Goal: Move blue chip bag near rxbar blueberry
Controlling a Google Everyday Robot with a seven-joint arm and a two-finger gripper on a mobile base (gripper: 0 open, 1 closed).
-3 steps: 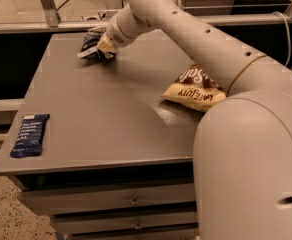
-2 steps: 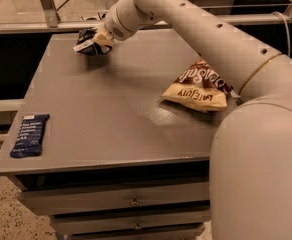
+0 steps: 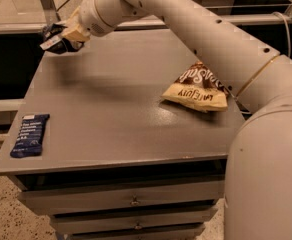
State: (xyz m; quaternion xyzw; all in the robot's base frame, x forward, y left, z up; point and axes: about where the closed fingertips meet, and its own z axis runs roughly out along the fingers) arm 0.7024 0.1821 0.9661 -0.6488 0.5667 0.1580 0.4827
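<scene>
In the camera view, the gripper (image 3: 61, 43) is hanging over the far-left corner of the table (image 3: 116, 109), clamping the blue chip bag (image 3: 50, 35) clear of the surface. The rxbar blueberry (image 3: 30, 135) is lying by the near-left edge, well apart from it. A loose pinch on the puffy bag is risking a drop beyond the edge, and overshooting could knock the bar off. The drawers (image 3: 131, 199) below are sitting closed, hiding any contents.

dim warm overhead light | faint sheen on table (image 3: 111, 109) | soft shadow under brown chip bag (image 3: 198, 89) | gripper (image 3: 62, 38) clamped on blue chip bag (image 3: 57, 45) above far-left corner, shaded, murky | slight overall blur
</scene>
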